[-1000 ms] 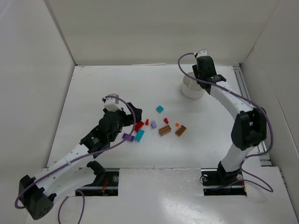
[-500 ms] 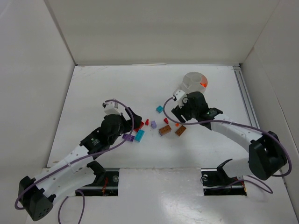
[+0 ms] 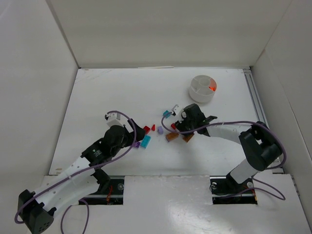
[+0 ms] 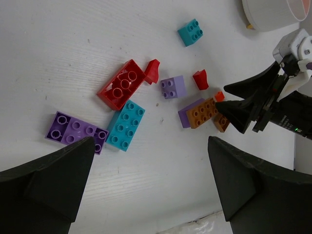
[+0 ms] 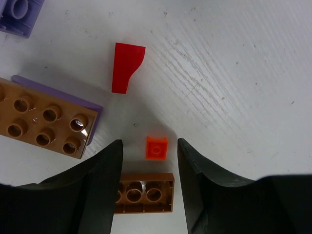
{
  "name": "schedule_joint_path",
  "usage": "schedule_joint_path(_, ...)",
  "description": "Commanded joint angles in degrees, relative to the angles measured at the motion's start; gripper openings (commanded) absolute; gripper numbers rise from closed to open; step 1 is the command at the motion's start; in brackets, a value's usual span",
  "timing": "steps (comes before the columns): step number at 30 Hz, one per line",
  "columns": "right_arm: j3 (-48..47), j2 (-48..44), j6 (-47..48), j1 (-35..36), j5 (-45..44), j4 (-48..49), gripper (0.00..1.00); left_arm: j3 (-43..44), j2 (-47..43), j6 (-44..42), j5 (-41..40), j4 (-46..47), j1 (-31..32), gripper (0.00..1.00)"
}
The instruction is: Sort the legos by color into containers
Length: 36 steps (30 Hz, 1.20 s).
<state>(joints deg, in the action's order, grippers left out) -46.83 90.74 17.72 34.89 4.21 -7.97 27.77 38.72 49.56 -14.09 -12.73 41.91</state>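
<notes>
The legos lie in a loose pile mid-table: a red brick (image 4: 122,84), a teal brick (image 4: 126,125), a purple plate (image 4: 76,131), a lilac brick (image 4: 173,87), a small teal brick (image 4: 190,32) and two brown bricks (image 3: 171,136) (image 3: 188,137). My right gripper (image 5: 150,144) is low over the pile and open. A tiny orange piece (image 5: 157,147) lies between its fingers, with a gap on each side. My left gripper (image 4: 150,141) stands wide open above bare table, near the purple plate. The round white tub (image 3: 204,88) of containers holds one orange-red piece (image 3: 212,88).
Close to the right fingers lie an upturned brown brick (image 5: 144,193), a brown brick on a purple plate (image 5: 44,122) and a red slope (image 5: 126,66). White walls enclose the table on three sides. A rail (image 3: 256,97) runs along the right edge.
The right arm swung from the tub down to the pile and set its jaws around the tiny orange piece, narrowing them. The left arm drew back slightly toward the near edge.
</notes>
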Motion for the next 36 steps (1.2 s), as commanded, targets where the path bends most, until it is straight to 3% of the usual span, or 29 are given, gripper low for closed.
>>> schedule_joint_path(1, 0.7, -0.5, -2.6, 0.2, 0.5, 4.0, 0.54, -0.2, -0.9, 1.3, 0.1, -1.0, -0.2, 1.0)
schedule_joint_path(4, 2.6, -0.5, -3.9, 0.2, 0.5, 4.5, 0.46, -0.7, -0.9, 1.3, 0.1, -1.0, -0.2, 1.0)
schedule_joint_path(12, 3.8, 0.6, -5.0, -1.1, -0.1, 5.1, 0.42, -0.7, -0.4, 1.3, 0.1, -0.5, -0.2, 1.0)
schedule_joint_path(21, 8.0, -3.1, -6.3, -3.5, -1.2, 5.1, 0.45, 0.4, 0.1, 0.3, 0.1, -0.5, -0.2, 1.0)
schedule_joint_path(26, 8.0, -2.6, -5.2, -2.8, -1.2, 5.1, 0.27, 0.4, 1.3, 0.3, 0.6, 0.7, -0.2, 1.0)
schedule_joint_path(36, 6.8, -5.0, -4.2, -1.0, -1.2, 5.6, 0.16, 0.9, 1.8, -1.0, 1.2, 1.8, -0.2, 1.0)
